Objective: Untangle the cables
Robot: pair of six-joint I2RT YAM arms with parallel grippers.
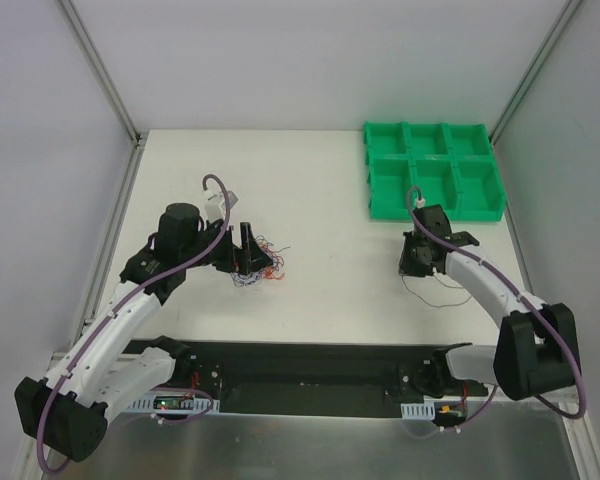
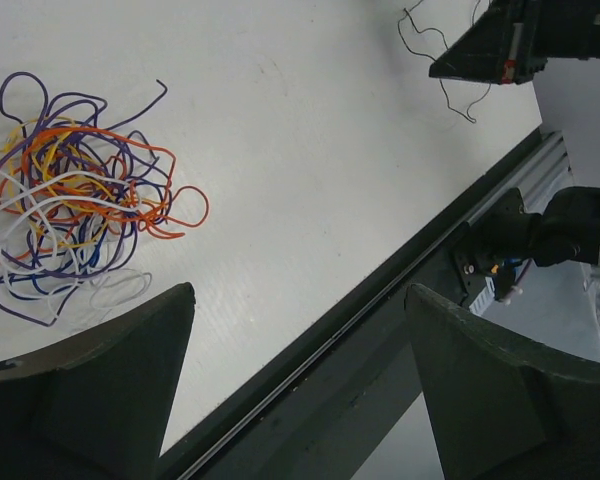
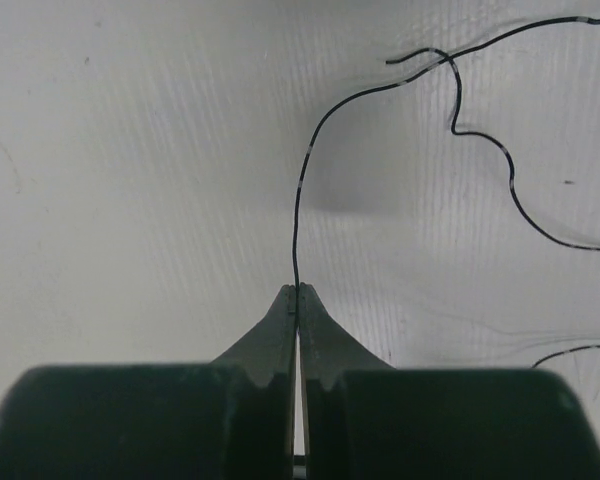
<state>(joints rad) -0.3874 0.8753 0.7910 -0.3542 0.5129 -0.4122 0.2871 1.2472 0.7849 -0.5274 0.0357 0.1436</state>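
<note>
Pinching black cable (image 3: 297,230), right hand (image 3: 297,293).

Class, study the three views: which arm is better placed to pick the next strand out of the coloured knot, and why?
Left. The left gripper is open with the knot of cables right beside it; the right gripper is shut on a loose black cable, well away from the knot.

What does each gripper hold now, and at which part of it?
The right gripper pinches a black cable between its fingers, apparently near one end. The left gripper, open, holds nothing.
</note>
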